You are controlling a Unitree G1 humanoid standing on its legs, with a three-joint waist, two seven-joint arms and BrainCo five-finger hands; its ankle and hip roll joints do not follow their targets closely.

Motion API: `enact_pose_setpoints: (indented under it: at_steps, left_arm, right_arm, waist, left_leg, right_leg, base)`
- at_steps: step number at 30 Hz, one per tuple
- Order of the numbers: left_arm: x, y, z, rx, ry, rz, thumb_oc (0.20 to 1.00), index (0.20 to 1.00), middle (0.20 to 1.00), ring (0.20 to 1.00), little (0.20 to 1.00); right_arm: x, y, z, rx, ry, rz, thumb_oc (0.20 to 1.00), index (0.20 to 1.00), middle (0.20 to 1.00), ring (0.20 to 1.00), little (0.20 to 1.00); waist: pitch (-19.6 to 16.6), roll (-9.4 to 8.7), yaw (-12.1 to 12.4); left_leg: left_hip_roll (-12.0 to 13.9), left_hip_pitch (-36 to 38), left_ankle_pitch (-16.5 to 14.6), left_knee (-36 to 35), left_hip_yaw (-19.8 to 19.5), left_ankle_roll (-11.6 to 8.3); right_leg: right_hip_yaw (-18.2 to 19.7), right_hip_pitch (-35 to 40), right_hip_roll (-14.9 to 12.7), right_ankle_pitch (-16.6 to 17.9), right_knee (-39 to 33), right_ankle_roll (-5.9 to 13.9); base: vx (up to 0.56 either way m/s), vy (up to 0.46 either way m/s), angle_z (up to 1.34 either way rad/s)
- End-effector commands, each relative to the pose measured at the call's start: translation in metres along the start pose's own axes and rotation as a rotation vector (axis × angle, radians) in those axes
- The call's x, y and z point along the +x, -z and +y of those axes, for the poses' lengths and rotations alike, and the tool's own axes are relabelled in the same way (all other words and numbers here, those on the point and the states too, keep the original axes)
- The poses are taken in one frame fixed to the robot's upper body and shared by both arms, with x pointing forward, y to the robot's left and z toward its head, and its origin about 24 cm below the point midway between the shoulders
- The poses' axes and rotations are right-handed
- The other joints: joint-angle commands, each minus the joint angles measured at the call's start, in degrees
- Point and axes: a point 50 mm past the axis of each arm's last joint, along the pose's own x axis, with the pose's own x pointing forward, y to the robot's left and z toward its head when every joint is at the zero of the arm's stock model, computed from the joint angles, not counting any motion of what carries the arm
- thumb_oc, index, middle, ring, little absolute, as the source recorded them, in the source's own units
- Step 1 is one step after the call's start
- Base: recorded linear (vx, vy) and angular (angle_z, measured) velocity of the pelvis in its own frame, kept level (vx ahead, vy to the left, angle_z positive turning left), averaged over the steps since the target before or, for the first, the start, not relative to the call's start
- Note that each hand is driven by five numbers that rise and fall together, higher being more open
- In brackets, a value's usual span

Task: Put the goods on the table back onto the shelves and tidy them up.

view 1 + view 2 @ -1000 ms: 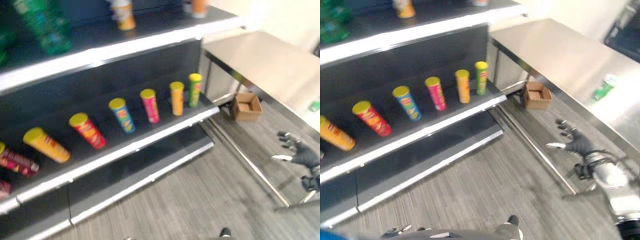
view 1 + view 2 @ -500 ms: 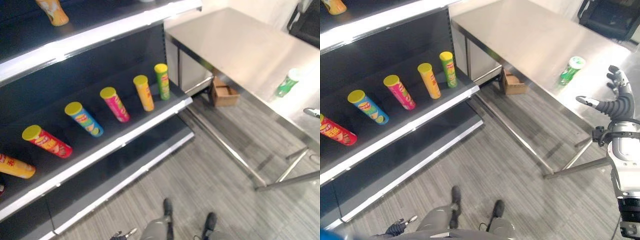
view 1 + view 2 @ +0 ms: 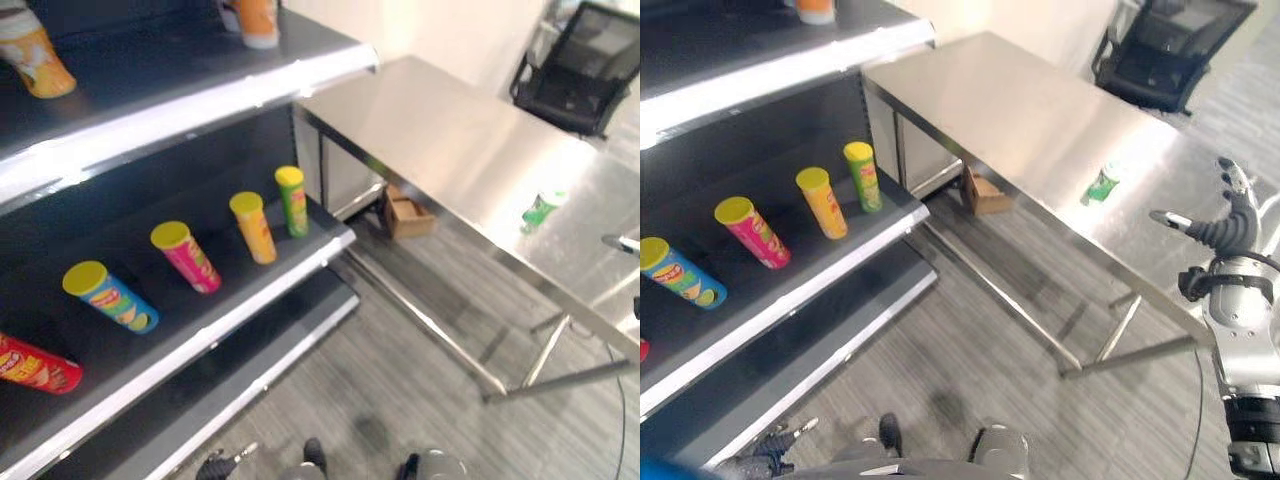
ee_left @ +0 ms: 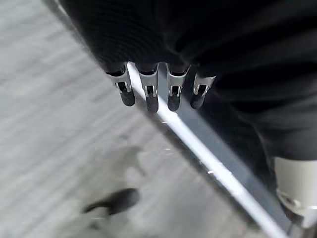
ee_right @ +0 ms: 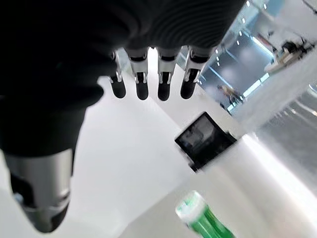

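A green bottle point(image 3: 1101, 186) with a white cap stands upright on the steel table point(image 3: 1020, 105); it also appears past my right hand's fingertips point(image 5: 148, 84) as the green bottle point(image 5: 200, 220). My right hand point(image 3: 1225, 225) is raised at the table's near right edge, open and empty, some way short of the bottle. Low beside the shelf's bottom edge hangs my left hand point(image 3: 775, 445), its fingers point(image 4: 148, 91) straight, holding nothing. The dark shelves point(image 3: 230, 300) carry a row of leaning tube cans: red point(image 3: 30, 365), blue point(image 3: 110, 297), pink point(image 3: 185, 256), orange point(image 3: 253, 226), green point(image 3: 292, 200).
Two orange cups point(image 3: 35, 55) point(image 3: 255, 20) stand on the upper shelf. A small cardboard box point(image 3: 408, 215) sits on the floor under the table. A black chair point(image 3: 1170, 50) stands behind the table's far end. Grey floor lies between shelf and table.
The camera has swung, so the shelf and table sit differently in the picture. My right hand stays raised and open near the table's edge; the bottle has not moved.
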Motion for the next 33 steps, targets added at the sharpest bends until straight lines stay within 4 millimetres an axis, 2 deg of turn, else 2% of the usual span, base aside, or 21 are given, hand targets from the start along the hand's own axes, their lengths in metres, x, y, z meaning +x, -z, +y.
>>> enact_pose_setpoints:
  at_steps: [1, 2, 3, 5, 6, 10, 11, 13, 15, 16, 17, 18, 19, 20, 24, 33]
  left_arm:
    - [-0.001, 0.011, 0.010, 0.065, -0.023, 0.037, 1.000, 1.000, 1.000, 1.000, 1.000]
    - [-0.001, 0.011, 0.009, 0.066, -0.023, 0.037, 1.000, 1.000, 1.000, 1.000, 1.000]
    - [-0.001, 0.010, 0.013, 0.076, -0.032, 0.037, 1.000, 1.000, 1.000, 1.000, 1.000]
    - [-0.001, 0.012, 0.016, 0.083, -0.037, 0.046, 1.000, 1.000, 1.000, 1.000, 1.000]
    - [0.000, 0.009, 0.017, 0.075, -0.042, 0.038, 1.000, 1.000, 1.000, 1.000, 1.000]
    - [0.000, 0.009, 0.015, 0.034, -0.036, 0.037, 1.000, 1.000, 1.000, 1.000, 1.000]
    - [0.000, 0.009, 0.015, 0.034, -0.035, 0.037, 1.000, 1.000, 1.000, 1.000, 1.000]
    - [-0.001, 0.015, 0.011, 0.024, -0.022, 0.062, 1.000, 1.000, 1.000, 1.000, 1.000]
    - [-0.001, 0.015, 0.007, 0.027, -0.011, 0.069, 1.000, 1.000, 1.000, 1.000, 1.000]
    - [-0.001, 0.014, 0.005, 0.030, -0.007, 0.065, 1.000, 1.000, 1.000, 1.000, 1.000]
    - [-0.001, 0.014, 0.005, 0.030, -0.007, 0.065, 1.000, 1.000, 1.000, 1.000, 1.000]
    - [0.000, 0.008, 0.002, 0.033, 0.002, 0.050, 1.000, 1.000, 1.000, 1.000, 1.000]
    - [0.000, 0.008, 0.002, 0.035, 0.007, 0.047, 1.000, 1.000, 1.000, 1.000, 1.000]
    - [-0.001, 0.011, 0.001, 0.040, 0.012, 0.055, 1.000, 1.000, 1.000, 1.000, 1.000]
    - [-0.002, 0.018, -0.002, 0.072, 0.027, 0.083, 1.000, 1.000, 1.000, 1.000, 1.000]
    - [-0.003, 0.022, 0.003, 0.091, 0.011, 0.086, 1.000, 1.000, 1.000, 1.000, 1.000]
  right_arm:
    - [0.019, -0.015, -0.045, -0.040, 0.149, -0.055, 1.000, 1.000, 1.000, 1.000, 1.000]
    - [0.019, -0.015, -0.045, -0.040, 0.150, -0.055, 1.000, 1.000, 1.000, 1.000, 1.000]
    - [0.013, -0.005, -0.050, -0.057, 0.150, -0.014, 1.000, 1.000, 1.000, 1.000, 1.000]
    - [0.009, -0.001, -0.053, -0.078, 0.155, 0.004, 1.000, 1.000, 1.000, 1.000, 1.000]
    - [0.002, 0.005, -0.053, -0.076, 0.143, 0.025, 1.000, 1.000, 1.000, 1.000, 1.000]
    - [-0.003, 0.013, -0.054, -0.075, 0.119, 0.058, 1.000, 1.000, 1.000, 1.000, 1.000]
    - [-0.003, 0.013, -0.054, -0.075, 0.118, 0.058, 1.000, 1.000, 1.000, 1.000, 1.000]
    - [-0.005, 0.014, -0.047, -0.062, 0.077, 0.065, 1.000, 1.000, 1.000, 1.000, 1.000]
    - [-0.005, 0.012, -0.046, -0.025, 0.070, 0.054, 1.000, 1.000, 1.000, 1.000, 1.000]
    - [-0.006, 0.012, -0.047, -0.008, 0.071, 0.053, 1.000, 1.000, 1.000, 1.000, 1.000]
    - [-0.006, 0.012, -0.047, -0.008, 0.071, 0.053, 1.000, 1.000, 1.000, 1.000, 1.000]
    - [-0.006, 0.011, -0.047, 0.022, 0.066, 0.051, 1.000, 1.000, 1.000, 1.000, 1.000]
    - [-0.006, 0.011, -0.045, 0.034, 0.055, 0.053, 1.000, 1.000, 1.000, 1.000, 1.000]
    - [-0.006, 0.013, -0.043, 0.040, 0.046, 0.061, 1.000, 1.000, 1.000, 1.000, 1.000]
    - [-0.010, 0.023, -0.032, 0.001, -0.039, 0.111, 1.000, 1.000, 1.000, 1.000, 1.000]
    - [-0.014, 0.039, -0.019, -0.195, -0.156, 0.168, 1.000, 1.000, 1.000, 1.000, 1.000]
  waist:
    - [-1.6, 0.40, -0.2]
    - [-1.7, 0.37, -0.1]
    - [-1.6, -0.19, -1.6]
    - [-1.7, -0.73, -1.6]
    - [-1.7, -1.96, -2.0]
    - [-2.5, -2.02, -2.6]
    - [-2.5, -1.93, -2.8]
    - [-2.9, -1.41, -3.0]
    - [-2.7, -1.35, -3.5]
    - [-2.5, -1.45, -4.1]
    - [-2.5, -1.45, -4.1]
    - [-2.0, -1.48, -5.2]
    - [-1.9, -1.19, -5.3]
    - [-2.0, -0.89, -5.3]
    - [-3.1, 0.26, -5.1]
    - [-3.5, 0.56, -4.3]
  left_leg:
    - [0.8, -3.3, -1.9, 0.8, -3.7, -4.42]
    - [0.8, -3.6, -1.7, 0.8, -3.6, -4.38]
    - [0.8, -2.4, -2.3, 0.6, -6.0, -4.91]
    - [0.7, -1.7, -3.1, 0.7, -6.4, -5.27]
    - [0.7, -1.4, -3.2, 1.5, -8.4, -5.90]
    - [3.9, -2.0, -2.8, 1.7, -10.8, -8.25]
    - [4.0, -2.1, -2.9, 1.7, -10.9, -8.33]
    - [6.1, -2.5, -2.1, 2.3, -11.2, -9.76]
    - [7.4, -3.8, -1.2, 3.7, -10.3, -10.54]
    - [7.8, -4.9, -0.8, 4.9, -8.6, -10.43]
    - [7.8, -4.9, -0.8, 5.0, -8.6, -10.42]
    - [9.1, -5.9, 0.4, 6.2, -2.0, -9.79]
    - [9.6, -5.7, 0.6, 6.0, 0.6, -9.72]
    - [9.7, -5.4, 0.8, 5.8, 1.3, -9.67]
    - [9.9, -3.5, 2.1, 2.3, 2.4, -9.85]
    - [8.8, -1.8, 1.5, 1.2, 2.0, -9.66]
  right_leg:
    - [6.5, 1.4, 2.4, 8.0, -10.8, -0.30]
    - [6.6, 1.3, 2.5, 8.4, -11.2, -0.32]
    - [12.8, -0.6, 3.3, 10.4, -14.1, 0.53]
    - [13.3, -0.2, 3.6, 10.4, -15.6, 0.59]
    - [14.3, 0.7, 4.3, 10.4, -15.7, 1.04]
    - [12.1, 2.7, 7.6, 8.9, -17.9, 0.01]
    - [11.9, 2.9, 7.7, 8.9, -18.0, -0.05]
    - [10.2, 3.8, 9.5, 7.3, -18.4, -1.27]
    - [8.7, 4.6, 10.1, 6.3, -18.5, -1.97]
    - [7.6, 5.0, 9.9, 6.0, -18.5, -2.17]
    - [7.6, 5.0, 9.9, 6.0, -18.5, -2.17]
    - [5.8, 5.6, 9.6, 5.7, -18.5, -2.48]
    - [5.6, 5.7, 9.9, 5.6, -18.5, -2.63]
    - [5.7, 5.8, 10.3, 5.5, -18.5, -2.84]
    - [4.8, 6.5, 10.8, 4.7, -18.5, -3.02]
    - [4.4, 7.4, 9.9, 4.7, -18.3, -2.90]
  base:
    - [0.13, -0.131, 0.67]
    - [0.21, -0.215, 0.81]
    - [0.23, -0.210, 0.93]
    - [0.21, -0.224, 0.94]
    - [0.13, -0.270, 0.77]
    - [0.11, -0.291, 0.59]
    - [0.09, -0.237, 0.45]
    - [0.08, -0.236, 0.48]
    - [0.02, -0.154, 0.52]
    - [-0.01, -0.081, 0.66]
    - [-0.06, -0.050, 0.64]
    - [-0.06, -0.020, 0.64]
    - [-0.06, -0.016, 0.44]
    - [0.00, 0.005, 0.51]
    - [0.03, 0.023, 0.02]
    - [0.01, 0.015, -0.01]
